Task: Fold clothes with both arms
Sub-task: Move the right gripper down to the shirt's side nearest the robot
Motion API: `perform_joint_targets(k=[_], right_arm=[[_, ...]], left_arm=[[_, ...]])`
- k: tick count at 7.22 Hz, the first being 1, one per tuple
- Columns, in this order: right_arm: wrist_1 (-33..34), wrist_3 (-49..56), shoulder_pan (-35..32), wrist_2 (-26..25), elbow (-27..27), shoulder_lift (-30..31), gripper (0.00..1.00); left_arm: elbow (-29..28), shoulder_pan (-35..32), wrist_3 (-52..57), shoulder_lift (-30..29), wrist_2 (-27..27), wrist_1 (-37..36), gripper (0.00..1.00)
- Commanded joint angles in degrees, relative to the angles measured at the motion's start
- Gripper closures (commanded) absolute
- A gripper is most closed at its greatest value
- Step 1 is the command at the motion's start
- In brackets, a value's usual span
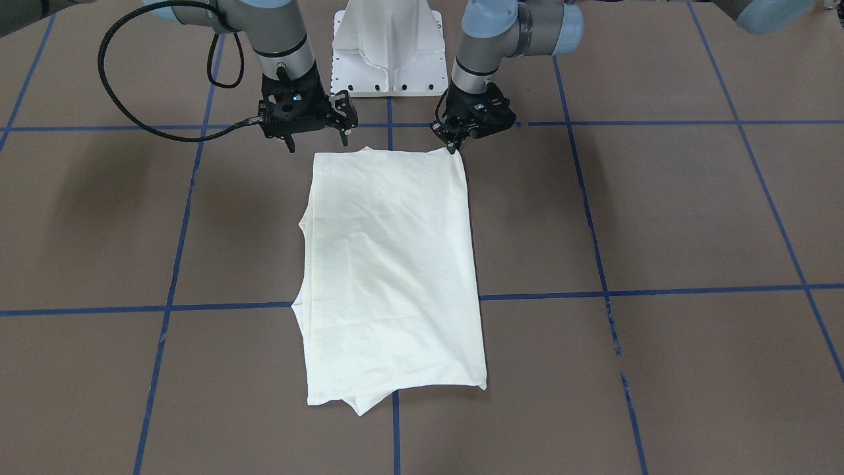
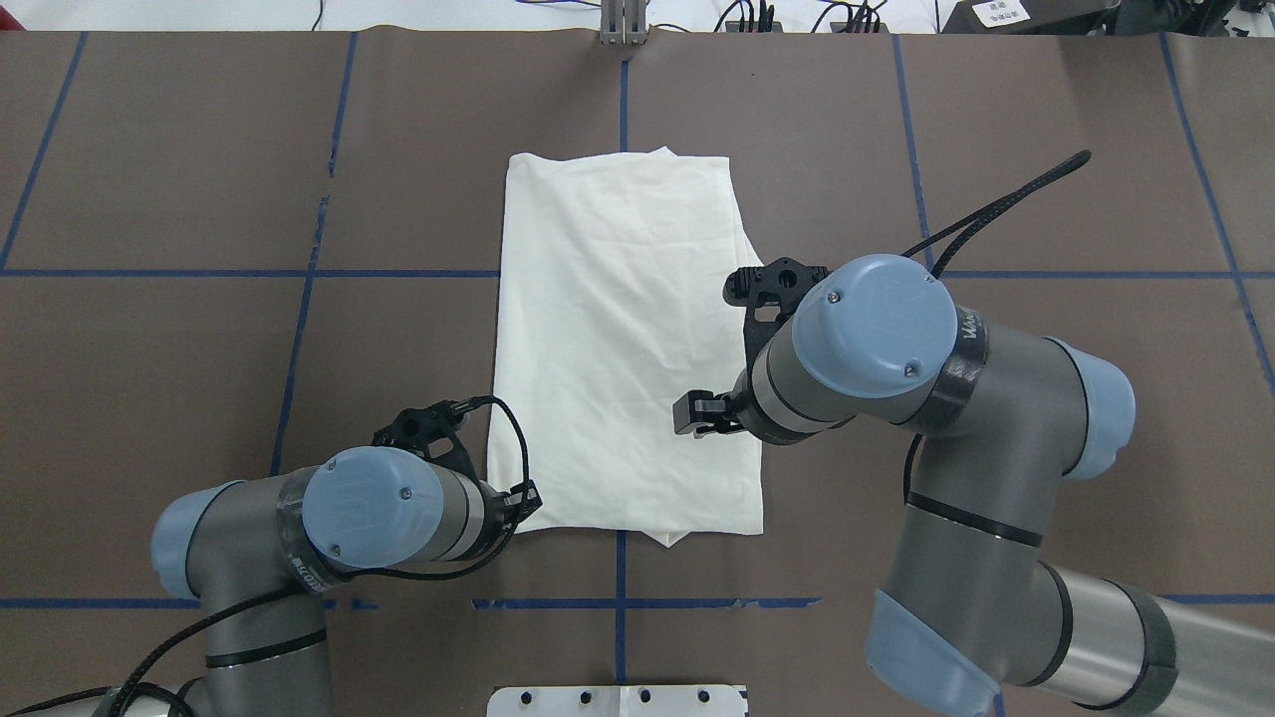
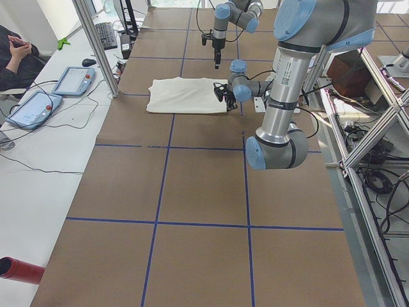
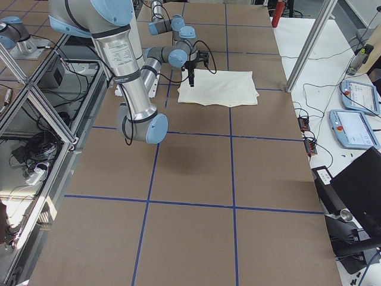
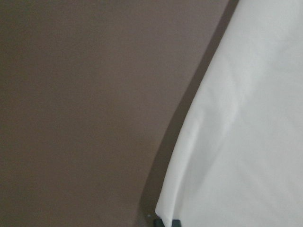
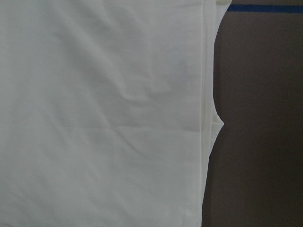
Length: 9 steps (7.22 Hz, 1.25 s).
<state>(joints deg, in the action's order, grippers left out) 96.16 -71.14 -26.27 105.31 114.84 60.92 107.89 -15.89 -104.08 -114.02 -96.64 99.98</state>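
Note:
The cream T-shirt (image 1: pixel 389 264) lies flat on the brown table, folded into a long rectangle with its plain side up (image 2: pixel 618 339). My left gripper (image 1: pixel 453 146) is low at the shirt's corner nearest the robot. Its fingers are together on that corner, and the tips show at the bottom of the left wrist view (image 5: pixel 166 222). My right gripper (image 1: pixel 317 140) hangs open above the shirt's other robot-side corner, with nothing between its fingers. The right wrist view shows cloth (image 6: pixel 104 113), its edge and bare table with a bit of blue tape.
The white pedestal base (image 1: pixel 389 53) stands just behind the shirt. Blue tape lines (image 1: pixel 659 290) cross the brown table. Beyond the table's far side are a desk with tablets (image 3: pixel 70 80), an aluminium post (image 3: pixel 96 45) and a seated person (image 3: pixel 13 57).

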Motion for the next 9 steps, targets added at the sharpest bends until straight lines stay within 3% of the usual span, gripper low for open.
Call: perform_joint_targets(k=[1, 5, 7, 9], right_arm=[[-0.10, -9.85, 2.88, -0.28, -0.23, -0.01, 0.00], [-0.27, -17.10, 8.50, -7.74, -1.98, 0.42, 0.00], [-13.92, -20.60, 9.74, -9.34, -6.35, 4.02, 0.00], [-13.81, -20.62, 9.75, -9.34, -8.22, 3.94, 0.00]], left_arm=[[0.74, 0.07, 0.99, -0.15, -0.22, -0.05, 1.00], [0.74, 0.25, 0.99, -0.50, -0.31, 0.04, 1.00], [0.74, 0.25, 1.69, -0.59, -0.31, -0.05, 1.00], [0.74, 0.33, 1.69, -0.67, -0.40, -0.05, 1.00]])
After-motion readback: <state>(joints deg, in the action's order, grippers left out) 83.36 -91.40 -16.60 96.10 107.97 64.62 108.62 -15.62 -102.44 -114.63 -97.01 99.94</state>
